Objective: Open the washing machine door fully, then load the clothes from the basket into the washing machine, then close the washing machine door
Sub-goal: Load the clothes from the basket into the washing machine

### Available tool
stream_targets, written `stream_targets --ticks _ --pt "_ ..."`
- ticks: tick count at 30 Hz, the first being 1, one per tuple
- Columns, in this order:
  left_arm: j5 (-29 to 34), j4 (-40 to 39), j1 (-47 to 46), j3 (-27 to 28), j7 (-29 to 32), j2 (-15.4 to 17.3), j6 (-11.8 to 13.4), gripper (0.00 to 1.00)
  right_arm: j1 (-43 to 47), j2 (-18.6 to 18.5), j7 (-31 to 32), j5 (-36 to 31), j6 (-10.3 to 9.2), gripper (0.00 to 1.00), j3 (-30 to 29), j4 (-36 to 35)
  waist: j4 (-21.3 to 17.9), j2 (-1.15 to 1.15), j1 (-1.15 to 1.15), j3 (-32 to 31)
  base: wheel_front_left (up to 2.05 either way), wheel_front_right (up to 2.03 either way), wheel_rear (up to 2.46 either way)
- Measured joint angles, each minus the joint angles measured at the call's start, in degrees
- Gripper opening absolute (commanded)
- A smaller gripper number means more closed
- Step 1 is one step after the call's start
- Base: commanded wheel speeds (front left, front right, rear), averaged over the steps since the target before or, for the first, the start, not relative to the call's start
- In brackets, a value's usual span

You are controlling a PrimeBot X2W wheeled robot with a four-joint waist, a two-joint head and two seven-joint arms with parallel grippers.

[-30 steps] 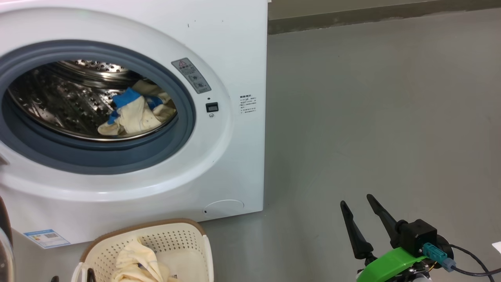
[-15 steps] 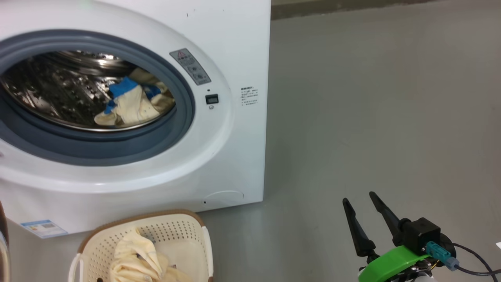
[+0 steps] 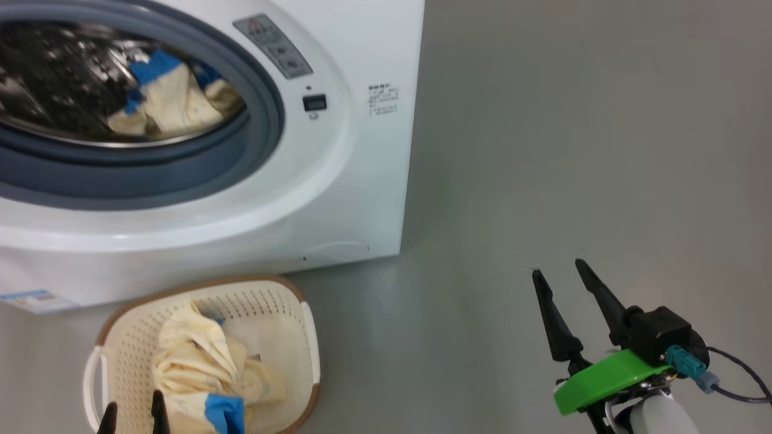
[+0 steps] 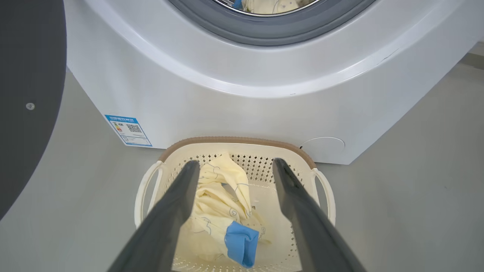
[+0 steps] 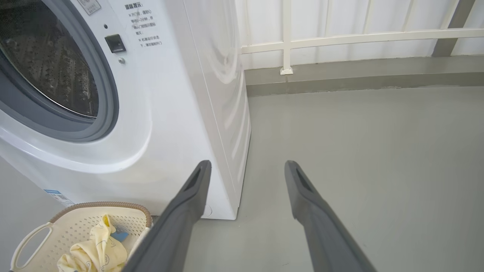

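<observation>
Left fingers (image 4: 174,211) are spread wide and hold nothing. They hang over the near end of the basket (image 4: 234,139), pointing down and forward into it. The garment in the basket (image 4: 215,204) lies straight ahead of them and below, apart from both tips. In the left wrist view it sits between the two fingers, closer to the left one.

It is a crumpled cream bundle whose long axis runs near to far, roughly in line with the fingers. The blue cuff end points back toward the robot, and the cream peak points at the far rim and the machine. It fills the left half of the basket, so closing across the bundle's short width looks like the natural grab.

Right fingers (image 3: 555,331) are also spread and empty, over bare floor well off to the right. The left arm is clearly the nearer one.

Beyond the basket and just beside its far rim stands the washing machine (image 3: 362,181), its opening uncovered. The garment in the drum (image 3: 169,102) rests low at the front right, blue trim up.

At the left edge of the left wrist view there is a dark curved panel (image 4: 30,94). It is probably the washing machine door swung open, though too little of it shows to be sure.

Judged from this, one garment is loaded and one is left to load, and the door has yet to be closed.
</observation>
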Motion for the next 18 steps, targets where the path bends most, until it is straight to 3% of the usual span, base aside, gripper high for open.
stream_targets --ticks 6,10,18 --pt "-4.04 10.89 -8.99 1.11 0.00 0.13 -2.50 1.00 -2.26 -0.01 0.00 -0.13 0.00 1.00 -0.11 -1.27 -0.27 0.00 0.00 5.86 0.00 0.00 0.00" --pt "-6.89 15.78 -11.68 0.67 0.00 0.84 -2.58 1.00 -3.36 -0.01 0.00 -0.15 0.00 1.00 -0.09 -1.92 -0.52 0.00 0.00 8.22 0.00 0.00 0.00" --pt "-14.66 22.67 -18.77 -5.80 0.03 4.97 -3.00 1.00 -4.33 -0.02 0.00 0.01 0.00 1.00 -0.20 -3.02 -1.49 0.00 0.00 13.83 0.00 0.00 0.00"
